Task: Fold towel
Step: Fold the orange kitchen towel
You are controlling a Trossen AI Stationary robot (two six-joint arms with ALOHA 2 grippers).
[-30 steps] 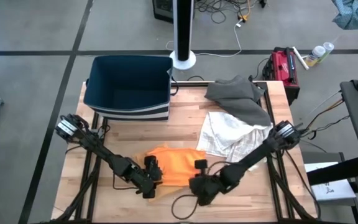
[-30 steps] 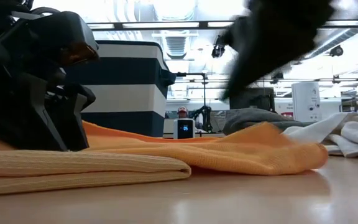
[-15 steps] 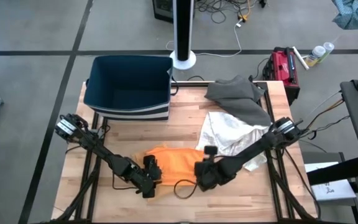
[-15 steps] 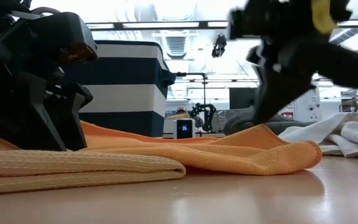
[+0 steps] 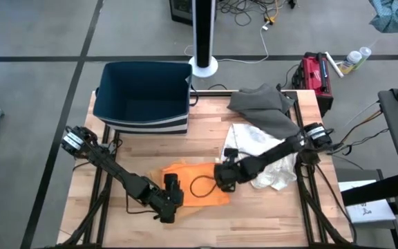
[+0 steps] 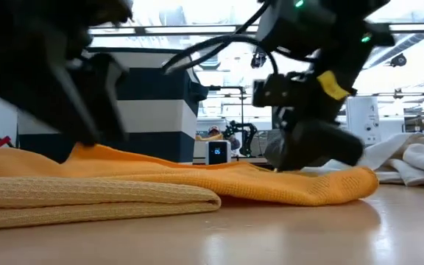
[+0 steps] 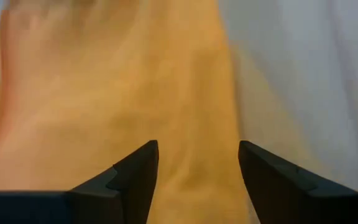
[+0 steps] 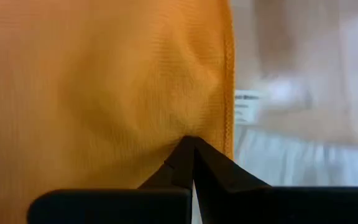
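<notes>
on the wooden table (image 5: 206,131), orange towel (image 5: 192,188) beside navy bin (image 5: 142,93)

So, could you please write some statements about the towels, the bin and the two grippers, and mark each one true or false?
1. The right gripper is shut on the orange towel. True.
2. The left gripper has its fingers apart over the orange towel. True.
3. The orange towel lies inside the blue bin. False: it lies on the table, in front of the bin.
4. A grey towel and a white towel lie on the right side of the table. True.
5. The white towel is folded into a neat square. False: it lies crumpled.
</notes>
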